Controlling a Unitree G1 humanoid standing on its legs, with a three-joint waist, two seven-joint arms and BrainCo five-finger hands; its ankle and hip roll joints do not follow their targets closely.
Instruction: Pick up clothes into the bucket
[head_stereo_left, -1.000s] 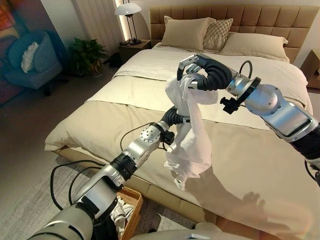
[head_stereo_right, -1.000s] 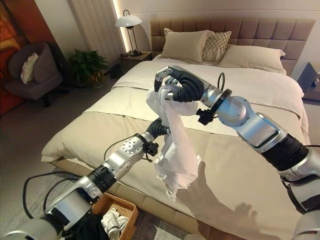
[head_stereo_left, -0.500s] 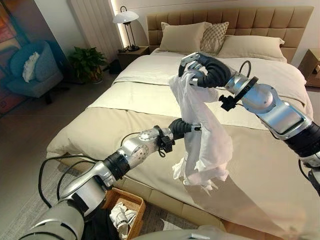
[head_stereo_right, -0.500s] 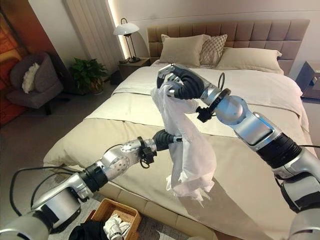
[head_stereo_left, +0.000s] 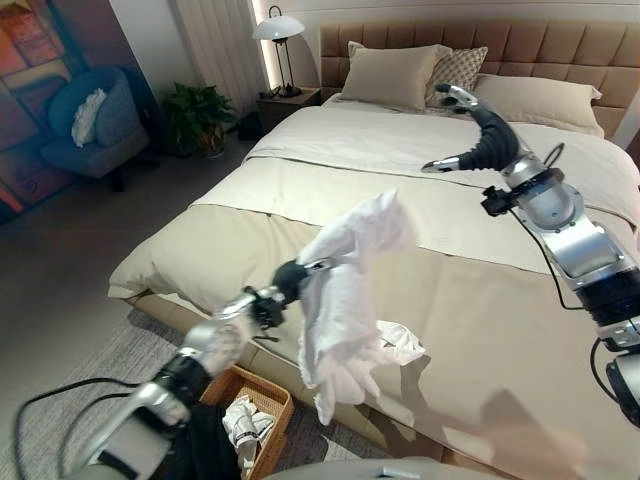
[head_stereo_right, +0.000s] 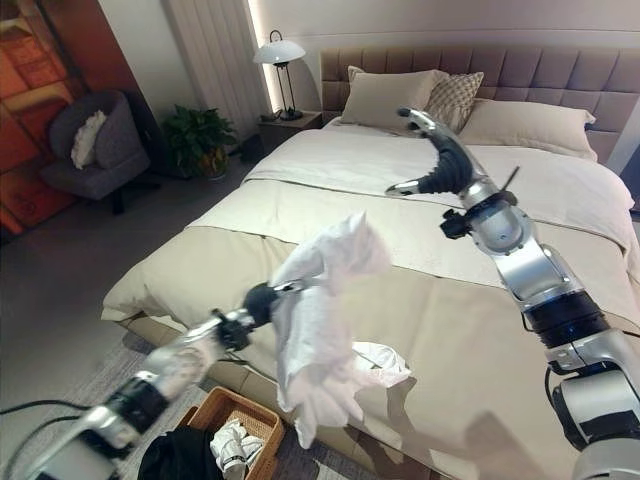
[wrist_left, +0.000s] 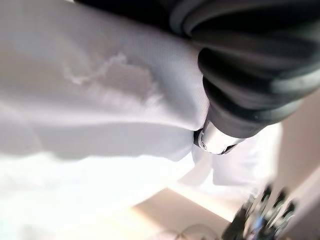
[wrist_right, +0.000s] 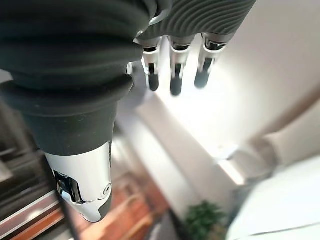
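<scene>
White shirt (head_stereo_left: 345, 290), centre frame, looks light and limp; left hand (head_stereo_left: 292, 275) clutches its bunched top; right hand (head_stereo_left: 480, 135), upper right, spread empty; basket (head_stereo_left: 262, 412) below.

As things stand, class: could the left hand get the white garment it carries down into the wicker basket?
Probably yes. The left hand holds the white garment above the bed's edge, the wicker basket sits open on the floor below its arm, and nothing lies between.
</scene>
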